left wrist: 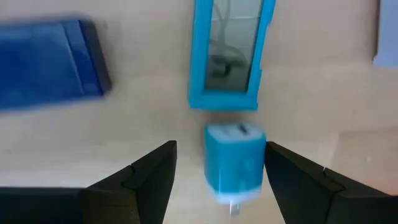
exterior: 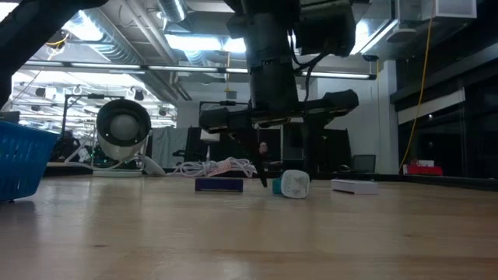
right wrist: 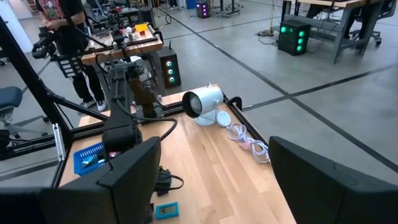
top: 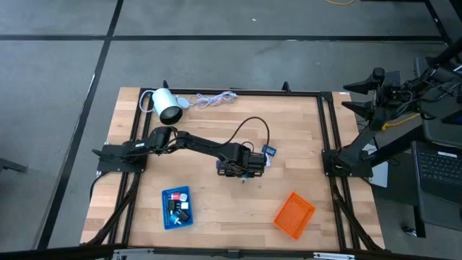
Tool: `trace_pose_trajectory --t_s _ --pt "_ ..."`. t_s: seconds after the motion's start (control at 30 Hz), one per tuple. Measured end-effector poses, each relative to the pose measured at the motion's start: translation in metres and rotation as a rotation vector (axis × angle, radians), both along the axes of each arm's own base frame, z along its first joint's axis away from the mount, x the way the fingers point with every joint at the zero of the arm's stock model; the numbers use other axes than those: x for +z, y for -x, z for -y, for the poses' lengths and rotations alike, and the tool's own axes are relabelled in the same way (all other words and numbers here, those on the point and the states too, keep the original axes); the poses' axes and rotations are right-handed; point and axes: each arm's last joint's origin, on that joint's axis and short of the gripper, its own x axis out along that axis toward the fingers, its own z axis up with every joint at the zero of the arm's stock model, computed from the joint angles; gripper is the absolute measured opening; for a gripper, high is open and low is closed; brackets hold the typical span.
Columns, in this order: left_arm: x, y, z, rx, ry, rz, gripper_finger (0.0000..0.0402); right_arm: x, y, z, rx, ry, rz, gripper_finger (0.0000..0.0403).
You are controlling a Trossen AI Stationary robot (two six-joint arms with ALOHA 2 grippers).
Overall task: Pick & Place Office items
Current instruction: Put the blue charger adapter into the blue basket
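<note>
The left hand [left wrist: 217,180] stands open over the wooden table [left wrist: 143,118], its two dark fingers [left wrist: 149,177] spread to either side of a small light-blue cube-shaped item [left wrist: 235,163], with a gap visible only on the left side. Just beyond the cube lies a teal-framed rectangular item [left wrist: 227,53], apparently with a glossy dark face. A navy flat item [left wrist: 46,65], blurred, lies well apart to one side.
</note>
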Motion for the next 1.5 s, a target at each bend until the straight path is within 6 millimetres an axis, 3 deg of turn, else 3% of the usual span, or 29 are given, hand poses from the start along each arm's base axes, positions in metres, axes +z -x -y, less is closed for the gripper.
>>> trace_pose_trajectory --t_s 0.2,0.5,0.83,1.23,1.5 --pt "0.0 -0.001 -0.014 -0.021 0.0 0.002 0.0237 0.0 0.0 0.0 0.011 -0.011 -0.005 0.0302" --pt "0.0 -0.001 -0.009 -0.036 0.017 0.006 0.0237 0.0 0.0 0.0 0.01 -0.013 -0.004 0.0302" --pt "-0.021 -0.005 -0.009 -0.086 0.052 -0.039 0.0235 0.0 0.0 0.0 -0.01 -0.009 0.008 0.0302" --pt "-0.023 -0.003 -0.01 -0.155 0.063 -0.054 0.0136 0.001 0.0 0.001 -0.02 -0.007 0.014 0.0302" --pt "-0.015 -0.005 -0.01 -0.227 0.049 -0.005 0.0137 0.001 0.0 0.001 -0.028 -0.002 0.019 0.0302"
